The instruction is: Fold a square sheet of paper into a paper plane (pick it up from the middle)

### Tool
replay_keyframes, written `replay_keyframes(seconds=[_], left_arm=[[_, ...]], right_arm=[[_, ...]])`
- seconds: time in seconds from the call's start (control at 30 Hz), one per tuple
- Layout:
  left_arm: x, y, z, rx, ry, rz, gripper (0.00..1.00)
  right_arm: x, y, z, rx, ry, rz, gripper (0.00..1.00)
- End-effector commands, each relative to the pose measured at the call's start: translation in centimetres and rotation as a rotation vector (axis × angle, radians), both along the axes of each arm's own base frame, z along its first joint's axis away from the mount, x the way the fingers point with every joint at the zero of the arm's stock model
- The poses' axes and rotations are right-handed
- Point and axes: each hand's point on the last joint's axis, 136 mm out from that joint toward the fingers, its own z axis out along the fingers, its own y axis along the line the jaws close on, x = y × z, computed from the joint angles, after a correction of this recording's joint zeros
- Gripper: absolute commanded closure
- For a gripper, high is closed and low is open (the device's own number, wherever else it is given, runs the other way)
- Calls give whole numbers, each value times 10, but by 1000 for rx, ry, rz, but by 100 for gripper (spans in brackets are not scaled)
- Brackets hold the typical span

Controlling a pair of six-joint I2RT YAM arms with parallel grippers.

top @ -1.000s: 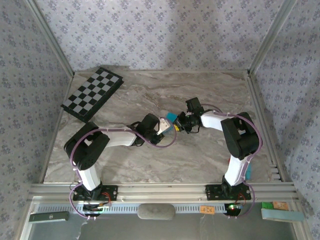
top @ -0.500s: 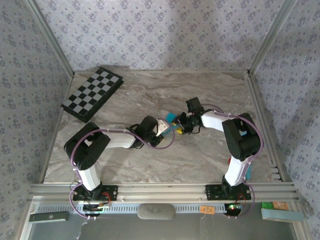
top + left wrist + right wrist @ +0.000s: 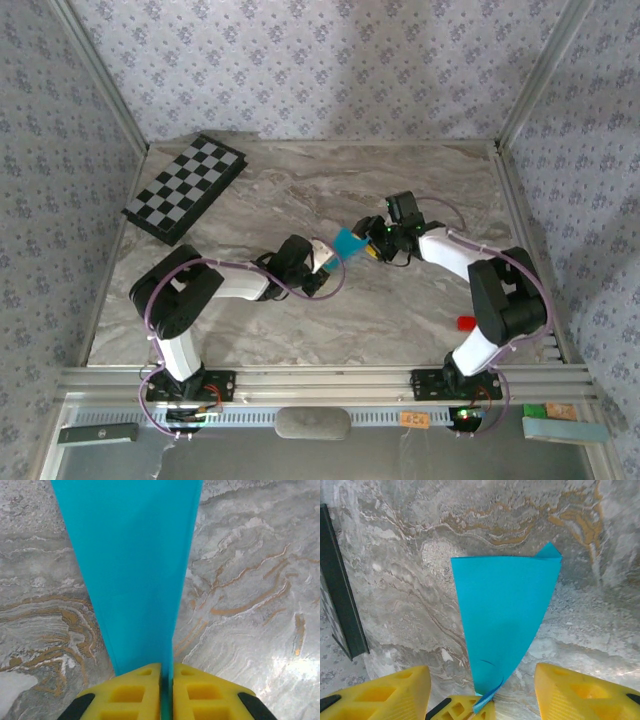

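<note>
Left gripper (image 3: 167, 692) is clamped tight on the narrow end of the square sheet of paper (image 3: 132, 570). Already folded to a tapering wedge, the sheet is raised off the marble, well right of the checkerboard (image 3: 185, 187) and nearer the arm bases. Right gripper (image 3: 485, 692) stands partly open with nothing in it, one yellow finger on each side of the wedge and neither touching it.

This looks like a regrip for the next crease. The left pinch needs to stay firm so the layers don't slide. The right should close squarely across the broad free end, catching the little corner that pokes out past the top edge rather than crumpling it. Thin paper, so a gentle squeeze and no twisting between the two arms.

The marble tabletop (image 3: 300, 330) is smooth and glossy. A small red block (image 3: 466, 322) lies far right of the checkerboard, towards the front. Patterned walls (image 3: 300, 70) box the table in.
</note>
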Motion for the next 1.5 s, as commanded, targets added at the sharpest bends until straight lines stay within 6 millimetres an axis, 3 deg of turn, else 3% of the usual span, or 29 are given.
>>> replay_keyframes(seconds=[0.0,0.2,0.77,1.47], left_arm=[[-20,8,-28,6,136,4,89],[-23,9,-32,-41,185,24,90],[-35,13,-43,-40,374,43,90],[-38,19,-50,-4,555,110,91]], right_arm=[[3,-7,5,-28,-82,10,41],[-3,-2,4,13,-126,40,42],[-24,37,5,94,-268,255,52],[-21,67,-26,153,-196,329,60]])
